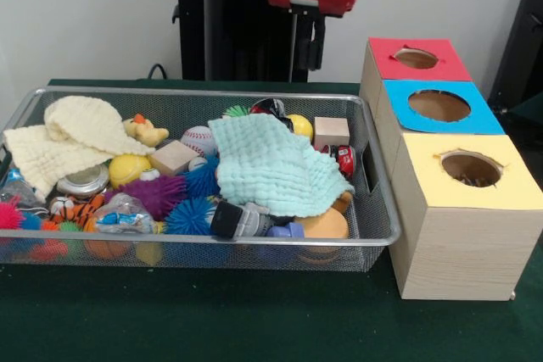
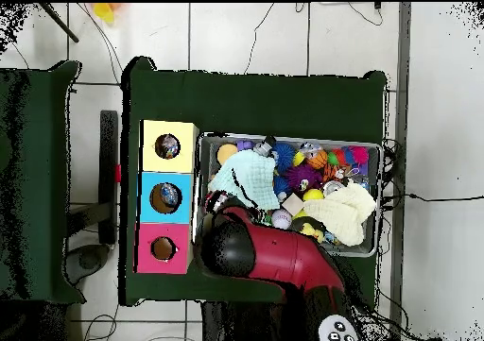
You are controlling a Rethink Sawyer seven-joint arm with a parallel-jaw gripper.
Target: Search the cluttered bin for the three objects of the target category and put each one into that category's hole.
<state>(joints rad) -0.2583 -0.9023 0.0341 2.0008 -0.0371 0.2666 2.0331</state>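
— So, where do you stand with the bin (image 1: pixel 373 209)?
— You have the wire bin packed: a mint cloth (image 1: pixel 271 167) draped over the right half, a cream cloth (image 1: pixel 64 137) at one end, balls and blocks between.
— And the holes?
— Beside it, your red box (image 1: pixel 417 58), blue box (image 1: pixel 439 106) and yellow box (image 1: pixel 471 169) touch in a row.
— The gripper (image 1: pixel 305 40)?
— Raised over the bin's far rim; you cannot tell whether its jaws are apart.

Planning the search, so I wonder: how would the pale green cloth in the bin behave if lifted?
The pale green cloth looks floppy: it drapes over the toys. It is probably light and would sag from one pinch. Lifting it may nudge the round balls beneath.
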